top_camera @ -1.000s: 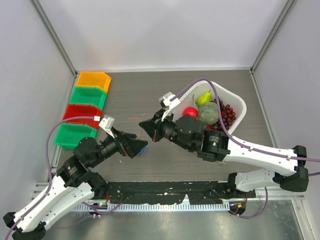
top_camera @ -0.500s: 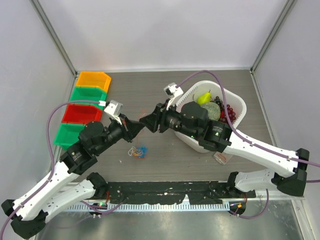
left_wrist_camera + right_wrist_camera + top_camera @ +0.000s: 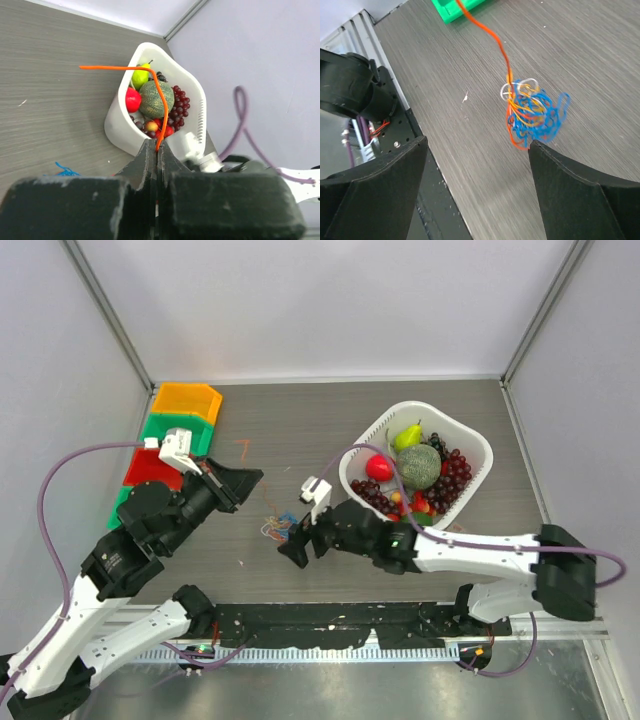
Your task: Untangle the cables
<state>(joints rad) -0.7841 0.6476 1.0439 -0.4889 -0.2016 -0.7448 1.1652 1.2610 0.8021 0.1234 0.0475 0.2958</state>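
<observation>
My left gripper is pinched shut on one orange cable, which rises from the fingertips and bends over sideways. The rest of the cables lie in a blue, orange and white clump on the tabletop, left of its middle, nearer the front edge. My right gripper hangs above with jaws spread wide, gripping nothing. The clump lies just beyond one fingertip.

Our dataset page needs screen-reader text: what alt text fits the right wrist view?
A small tangle of blue, orange and white cables shows against a grey wood-grain table, seen between the two dark fingers of the open right hand. One orange strand runs from it toward a green bin.
</observation>
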